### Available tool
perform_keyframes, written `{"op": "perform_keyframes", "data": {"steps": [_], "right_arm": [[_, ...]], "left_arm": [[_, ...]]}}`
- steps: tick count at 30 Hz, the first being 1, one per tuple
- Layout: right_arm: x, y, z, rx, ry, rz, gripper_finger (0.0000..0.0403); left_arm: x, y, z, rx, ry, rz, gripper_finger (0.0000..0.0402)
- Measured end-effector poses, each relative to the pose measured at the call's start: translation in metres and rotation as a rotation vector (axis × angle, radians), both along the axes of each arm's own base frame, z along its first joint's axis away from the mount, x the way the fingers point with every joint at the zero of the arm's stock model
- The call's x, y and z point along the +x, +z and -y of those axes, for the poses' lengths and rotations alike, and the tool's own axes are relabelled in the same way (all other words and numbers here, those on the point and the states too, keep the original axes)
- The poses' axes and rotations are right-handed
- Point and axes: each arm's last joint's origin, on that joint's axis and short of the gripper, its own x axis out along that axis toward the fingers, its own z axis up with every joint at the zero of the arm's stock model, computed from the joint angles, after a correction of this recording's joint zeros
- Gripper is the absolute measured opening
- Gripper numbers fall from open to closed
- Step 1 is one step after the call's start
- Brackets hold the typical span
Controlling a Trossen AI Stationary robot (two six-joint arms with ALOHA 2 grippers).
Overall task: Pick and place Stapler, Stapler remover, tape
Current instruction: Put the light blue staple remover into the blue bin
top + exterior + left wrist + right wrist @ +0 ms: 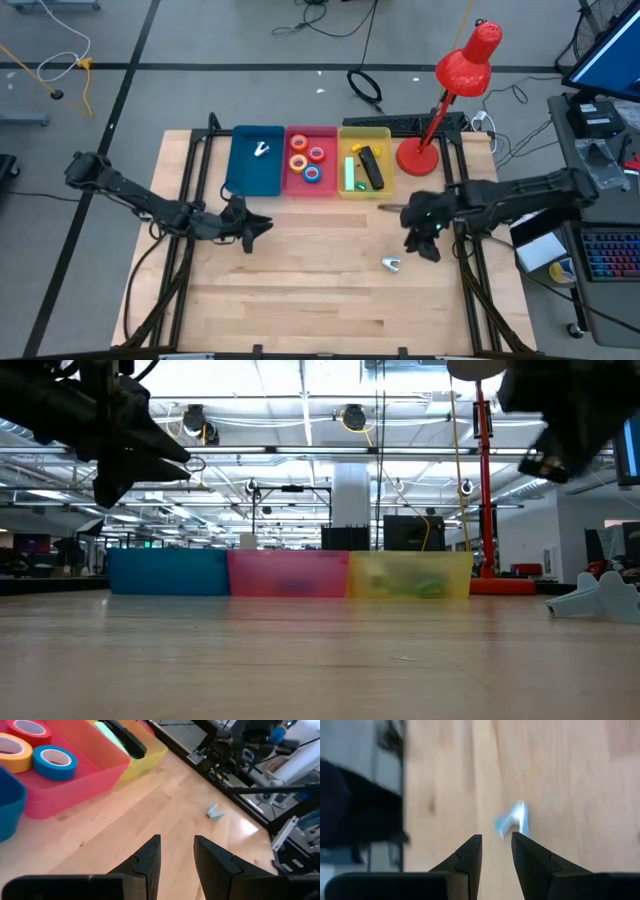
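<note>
Hovering above the worktop (300, 290), my right claw (428, 240) hangs with its fingers narrowly parted and empty, near the one staple remover (391, 263) lying loose on the wood. It looks light, stiff and slick, likely to skid, so I would pinch it across its wide wings. My left claw (250, 229) waits empty, narrowly parted, in front of the blue bin (240, 175). Counting: one remover in that bin, four tape rolls (306, 160) in the red bin (328, 135), one black stapler (368, 166) in the yellow bin (384, 135).
</note>
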Motion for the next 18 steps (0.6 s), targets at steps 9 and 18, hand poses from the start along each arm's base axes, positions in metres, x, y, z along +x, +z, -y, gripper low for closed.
{"op": "perform_keyframes", "data": {"steps": [9, 18], "right_arm": [[0.014, -0.029, -0.015, -0.087, 0.141, -0.182, 0.0098], [0.027, -0.049, -0.016, -0.203, 0.200, -0.114, 0.0098]], "left_arm": [[-0.002, -0.003, 0.001, -0.009, 0.019, -0.012, 0.0115], [-0.002, -0.003, 0.000, 0.018, 0.014, -0.023, 0.0115]]}}
